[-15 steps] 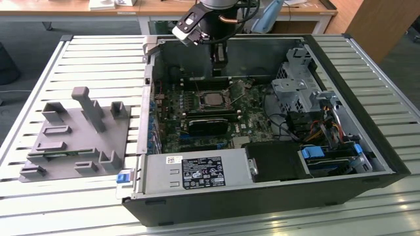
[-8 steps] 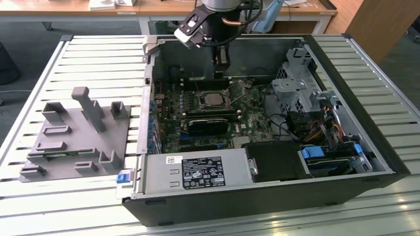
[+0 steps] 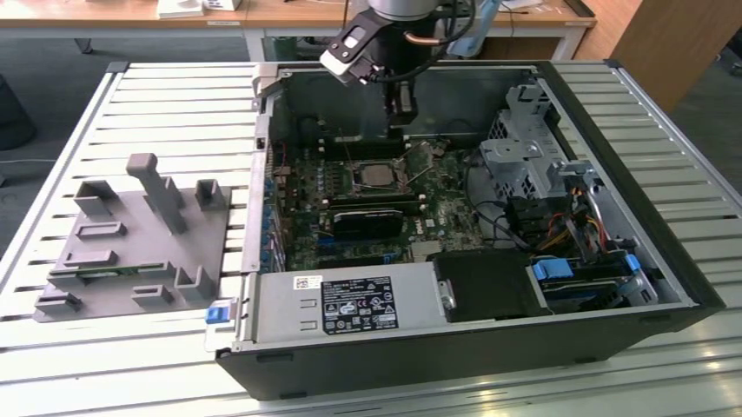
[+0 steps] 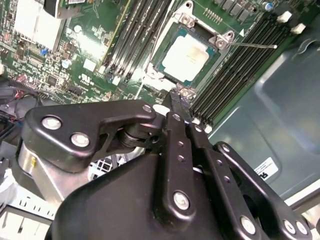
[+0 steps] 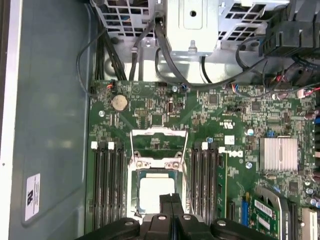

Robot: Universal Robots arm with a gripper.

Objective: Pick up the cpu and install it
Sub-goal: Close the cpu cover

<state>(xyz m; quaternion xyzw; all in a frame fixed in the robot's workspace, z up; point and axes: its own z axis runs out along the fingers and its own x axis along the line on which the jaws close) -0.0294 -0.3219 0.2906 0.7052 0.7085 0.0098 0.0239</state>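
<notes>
Cpu (image 5: 156, 192) lies flat in the open socket (image 5: 134, 190) mid-motherboard (image 5: 240, 120), metal top up. It's square, so no long axis; edges run parallel w/ memory slots (image 5: 107, 185) on both sides. Jaws clenched together, holding nothing; gripper (image 5: 170, 198) hangs over socket's edge.

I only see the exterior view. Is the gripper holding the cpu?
Observer: No. In the first wrist view the cpu lies in its socket, with the gripper over its edge.
Operator: Is it open or shut?
Observer: Shut, with nothing clamped in it.
Operator: Is the socket's lid down?
Observer: No, the metal frame is flipped up, off the cpu.
</notes>
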